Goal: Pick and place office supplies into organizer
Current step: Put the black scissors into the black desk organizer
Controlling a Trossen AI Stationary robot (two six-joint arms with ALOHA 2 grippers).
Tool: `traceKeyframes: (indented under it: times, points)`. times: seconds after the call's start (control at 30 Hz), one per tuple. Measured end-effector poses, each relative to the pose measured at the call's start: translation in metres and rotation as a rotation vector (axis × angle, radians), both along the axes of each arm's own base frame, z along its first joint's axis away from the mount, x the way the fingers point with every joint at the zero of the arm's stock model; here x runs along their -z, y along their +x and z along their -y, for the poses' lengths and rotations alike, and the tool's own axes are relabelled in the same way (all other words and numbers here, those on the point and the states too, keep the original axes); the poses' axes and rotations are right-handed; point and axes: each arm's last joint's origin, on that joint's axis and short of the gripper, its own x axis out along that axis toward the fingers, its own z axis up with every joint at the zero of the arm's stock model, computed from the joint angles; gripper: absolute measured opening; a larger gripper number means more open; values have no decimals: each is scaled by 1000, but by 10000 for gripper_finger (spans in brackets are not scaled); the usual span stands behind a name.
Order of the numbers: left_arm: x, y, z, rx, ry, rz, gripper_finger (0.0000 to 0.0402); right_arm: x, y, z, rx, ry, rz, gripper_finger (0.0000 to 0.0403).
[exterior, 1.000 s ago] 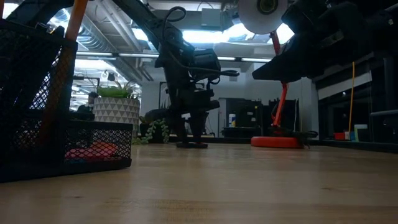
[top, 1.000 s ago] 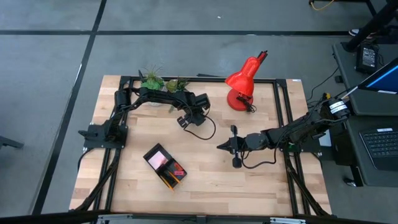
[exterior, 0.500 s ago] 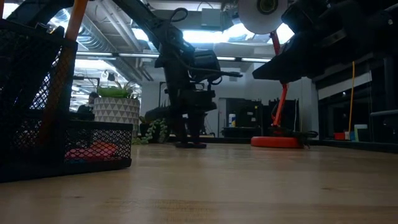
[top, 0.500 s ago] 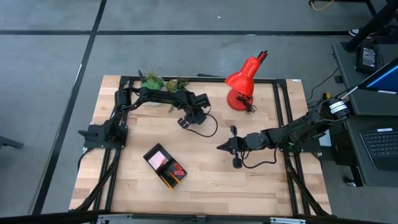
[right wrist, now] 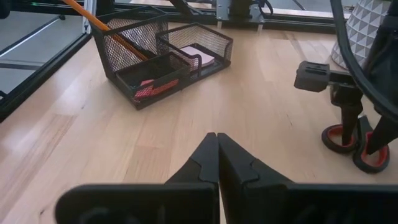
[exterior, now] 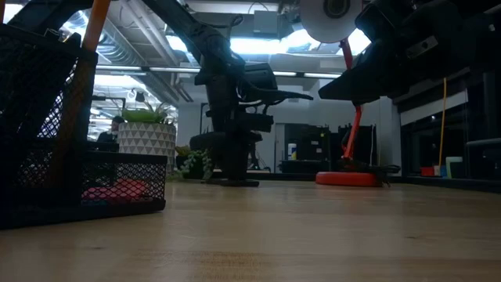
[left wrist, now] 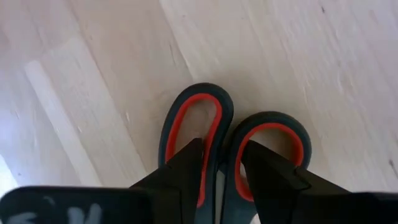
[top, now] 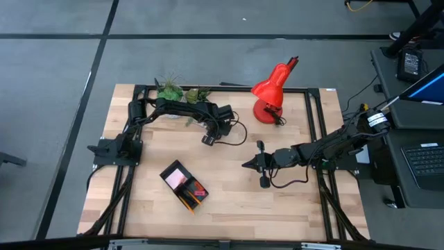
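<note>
Robotics lab: wooden table (top: 229, 201) in black metal frame (top: 314, 118), grey concrete floor (top: 55, 62), laptop (top: 424, 161) alongside, exposed ceiling ducts (exterior: 133, 55).
</note>
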Motion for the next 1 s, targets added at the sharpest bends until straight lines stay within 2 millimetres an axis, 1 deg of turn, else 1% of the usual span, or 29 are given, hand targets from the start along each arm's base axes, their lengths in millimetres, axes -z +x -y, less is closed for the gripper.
traceKeyframes:
  times: [0.17,0.37,0.5,0.73,1.0]
  points:
    - [0,1,-2,-68,33,3,116,0,0,0,7,22,-1,0]
    - [-13,6,-3,-123,51,41,116,0,0,-1,-15,29,-3,0]
    - [-16,9,-4,-140,27,62,117,0,0,-1,-15,30,-1,0]
    - [-5,3,-2,-143,0,40,114,0,0,-1,-15,31,1,0]
    - [-5,2,-2,-146,-6,27,110,-1,0,-1,-15,35,9,0]
